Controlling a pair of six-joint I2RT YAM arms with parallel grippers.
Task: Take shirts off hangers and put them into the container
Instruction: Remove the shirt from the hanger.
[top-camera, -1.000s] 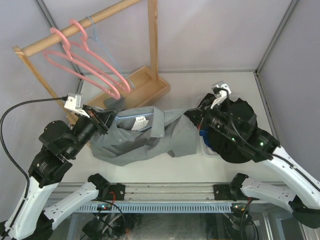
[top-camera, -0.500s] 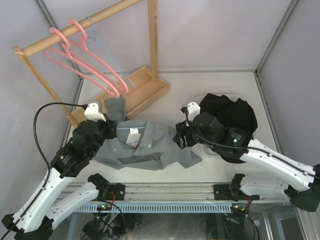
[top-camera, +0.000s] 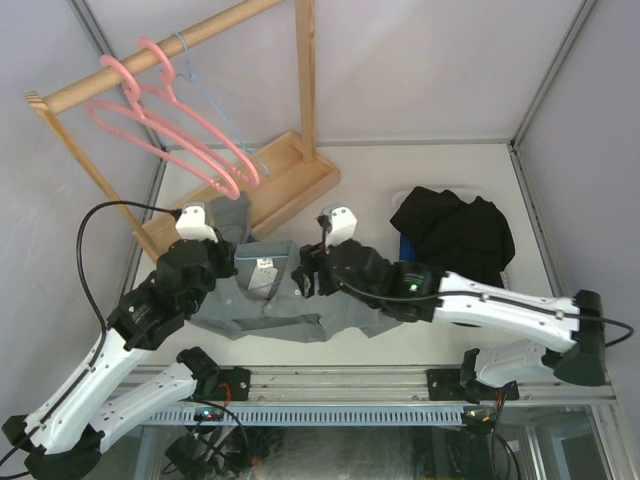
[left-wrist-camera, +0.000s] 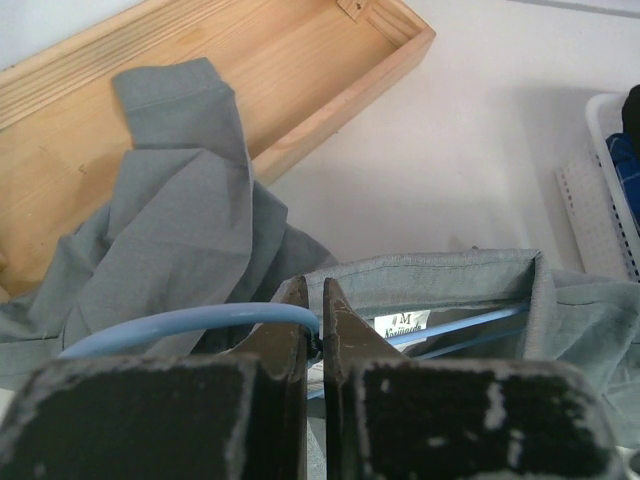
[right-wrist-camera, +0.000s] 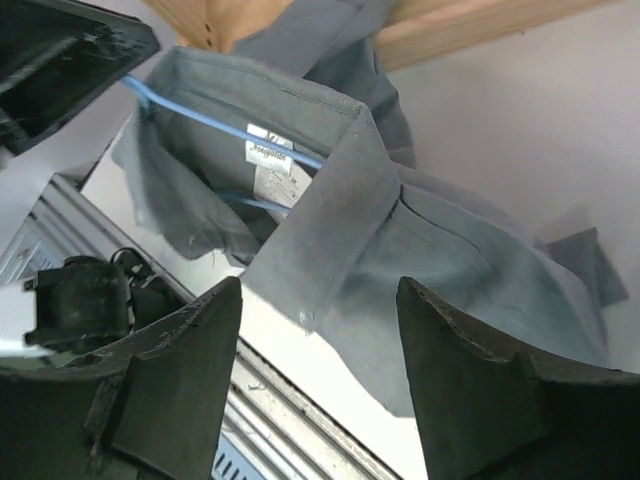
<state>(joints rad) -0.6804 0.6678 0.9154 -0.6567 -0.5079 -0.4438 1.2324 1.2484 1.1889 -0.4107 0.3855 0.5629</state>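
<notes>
Hanger (left-wrist-camera: 180, 322) inside grey shirt (left-wrist-camera: 190, 210), in front of wooden rack, clamped by left gripper (left-wrist-camera: 313, 305); right gripper (right-wrist-camera: 318, 295) jaws apart above collar (right-wrist-camera: 330, 200).

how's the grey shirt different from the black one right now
The grey shirt is held partly up off the table between the arms; the black shirt is bunched in the white basket at the right. The grey shirt has a light-blue wire hanger inside its collar, pinched by the shut left hand; the black shirt shows no hanger and nothing touches it. Neither hangs from the wooden rack.
</notes>
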